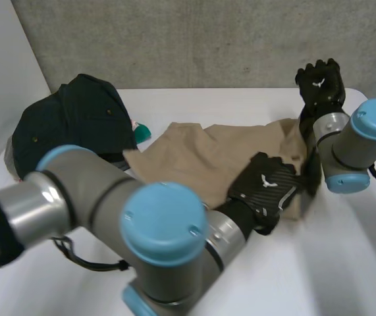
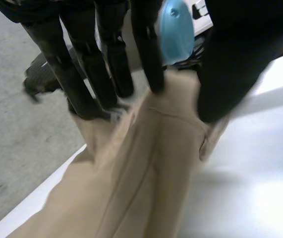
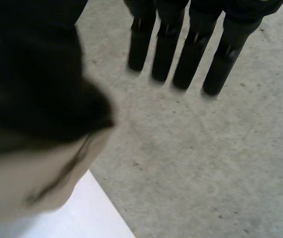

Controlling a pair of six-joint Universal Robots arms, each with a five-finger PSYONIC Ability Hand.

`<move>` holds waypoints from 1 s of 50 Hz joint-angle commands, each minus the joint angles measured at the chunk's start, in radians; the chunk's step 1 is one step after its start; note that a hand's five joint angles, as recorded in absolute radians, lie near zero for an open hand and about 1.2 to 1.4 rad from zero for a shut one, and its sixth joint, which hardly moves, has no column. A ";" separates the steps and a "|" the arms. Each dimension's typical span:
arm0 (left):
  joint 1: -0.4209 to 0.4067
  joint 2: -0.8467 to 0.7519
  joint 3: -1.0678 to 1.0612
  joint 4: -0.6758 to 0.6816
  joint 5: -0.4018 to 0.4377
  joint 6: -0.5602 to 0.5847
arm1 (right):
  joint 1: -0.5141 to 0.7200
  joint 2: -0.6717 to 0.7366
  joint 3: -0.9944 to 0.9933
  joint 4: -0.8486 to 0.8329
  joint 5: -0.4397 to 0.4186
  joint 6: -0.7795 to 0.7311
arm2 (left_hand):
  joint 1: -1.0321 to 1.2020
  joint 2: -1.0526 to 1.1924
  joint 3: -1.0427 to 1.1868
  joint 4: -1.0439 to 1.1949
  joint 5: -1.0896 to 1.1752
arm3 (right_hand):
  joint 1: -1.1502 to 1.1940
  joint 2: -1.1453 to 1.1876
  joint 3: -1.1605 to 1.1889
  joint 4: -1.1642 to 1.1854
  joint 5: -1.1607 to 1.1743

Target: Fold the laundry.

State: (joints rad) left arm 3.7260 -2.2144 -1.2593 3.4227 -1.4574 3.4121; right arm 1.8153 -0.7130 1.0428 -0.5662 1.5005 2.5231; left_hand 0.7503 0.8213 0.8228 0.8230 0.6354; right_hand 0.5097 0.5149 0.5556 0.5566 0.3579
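Note:
A beige garment lies crumpled across the middle of the white table. My left hand is at the garment's right end. Its fingers are straight and touch the beige garment, with the thumb set apart from them and a ridge of cloth rising between. My right hand is raised above the table's far right edge, beside the garment's lifted right end. Its fingers are bent and point at the grey wall. Beige cloth shows beneath its thumb; whether they touch I cannot tell.
A dark green garment is heaped at the back left, with a small teal thing beside it. The grey wall stands right behind the table. My right arm's blue-capped joint is close behind the left hand's fingers.

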 commanded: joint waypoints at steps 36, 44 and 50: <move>0.650 -0.042 -0.137 -0.230 0.267 0.503 | 0.162 -0.674 0.864 0.551 0.010 0.306 | -0.370 -0.441 -0.442 -0.442 -0.429 | -0.111 -0.116 -0.157 -0.158 -0.133; 0.641 -0.062 -0.130 -0.123 0.261 0.498 | 0.206 -0.556 0.908 0.382 0.118 0.287 | -0.176 -0.247 -0.248 -0.249 -0.235 | 0.030 0.025 -0.016 -0.017 0.007; 0.634 -0.077 -0.129 -0.071 0.259 0.503 | 0.210 -0.510 0.913 0.302 0.135 0.260 | 0.091 0.020 0.019 0.018 0.031 | 0.420 0.414 0.374 0.373 0.397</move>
State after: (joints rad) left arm 4.3672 -2.2801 -1.3886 3.2963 -1.1962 3.9134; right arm 2.0217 -1.2745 1.9532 -0.1890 1.6092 2.8109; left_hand 0.6067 0.5954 0.5875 0.5899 0.4143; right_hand 0.6038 0.6011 0.6017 0.6009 0.4282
